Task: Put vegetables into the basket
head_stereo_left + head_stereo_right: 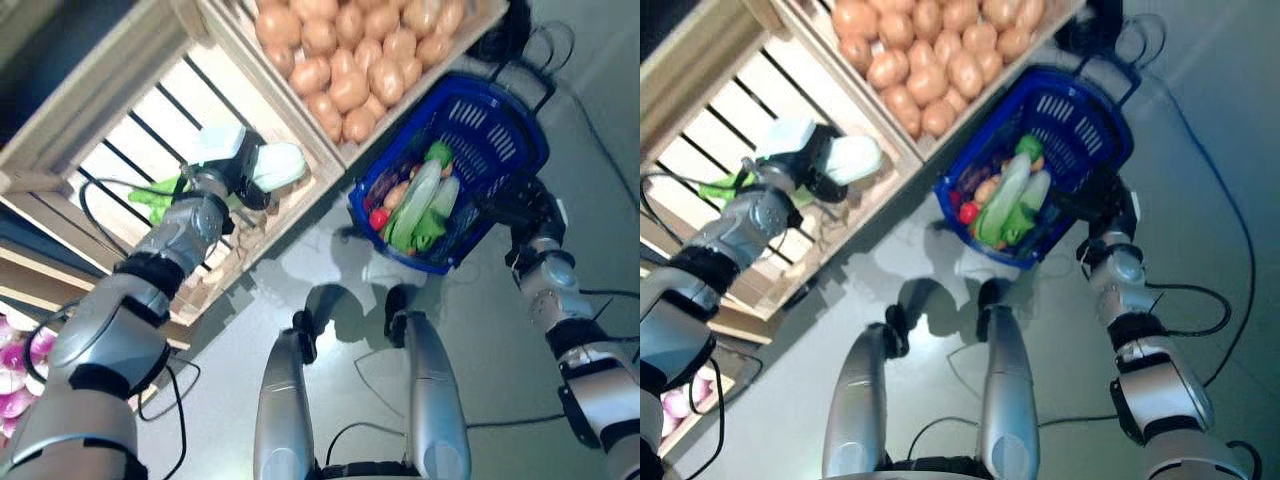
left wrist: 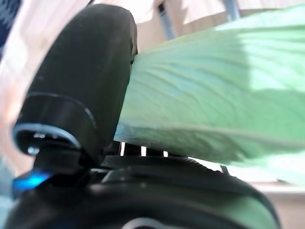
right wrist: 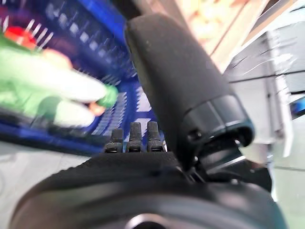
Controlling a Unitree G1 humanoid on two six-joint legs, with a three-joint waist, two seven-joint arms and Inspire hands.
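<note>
1. Slatted wooden crate (image 1: 120, 120): sits directly under and behind the left hand. The napa cabbage's leafy end shows over its slats, just beside that hand's wrist side.
2. Potato crate (image 1: 350, 50): heaped with potatoes, lies between the two hands, touching the slatted crate's edge and just above the basket.
3. Blue basket (image 1: 500, 120): sits by the right hand (image 1: 530, 215), which is open beside its rim; the wrist view shows fingers and thumb spread apart, with blue plastic behind them. Already inside: pale-green cabbages, a red tomato, some brownish items.
4. Napa cabbage (image 1: 275, 165): the task's current item, pinched in the left hand (image 1: 235, 175), thumb on one side, fingers on the other, still down behind the crate's front rail. Well apart from the basket.
5. Progress, judged: partly loaded. This cabbage must travel across to the basket.
</note>
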